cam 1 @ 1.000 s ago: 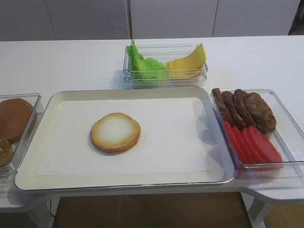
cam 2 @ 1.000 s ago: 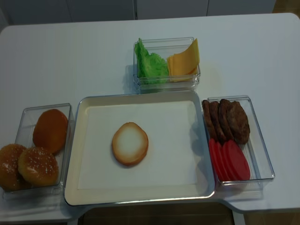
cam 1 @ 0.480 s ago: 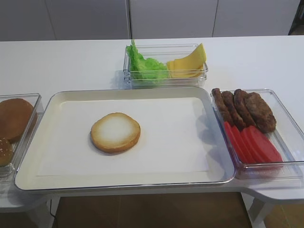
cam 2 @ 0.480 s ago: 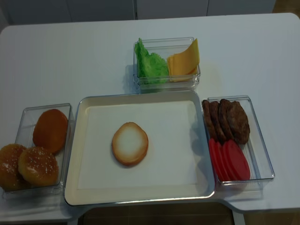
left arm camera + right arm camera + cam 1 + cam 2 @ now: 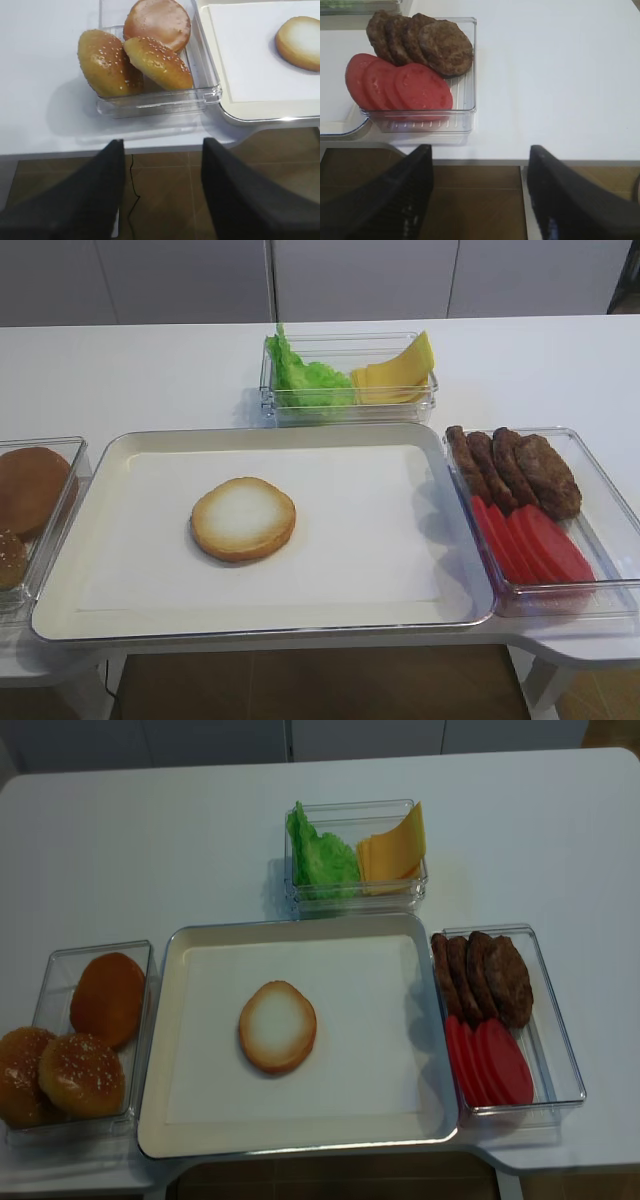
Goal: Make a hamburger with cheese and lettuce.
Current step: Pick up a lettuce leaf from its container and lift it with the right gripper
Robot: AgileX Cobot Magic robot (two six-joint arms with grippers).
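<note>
Exterior high view showed the hamburger [image 5: 243, 519] base bare on the tray [image 5: 100, 615], nothing stacked yet. Cheese [image 5: 393, 373] and lettuce [image 5: 303, 375] waited by the worktop's far edge. Both grippers, left [image 5: 162, 190] and right [image 5: 480, 195], hung open off the near edge; fetching cheese seemed next.

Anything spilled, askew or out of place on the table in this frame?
Nothing stands out. The bun half lies flat and bare on the tray; lettuce and cheese lean in their bin, patties and tomato slices overlap neatly, and the domed buns stay in theirs.
</note>
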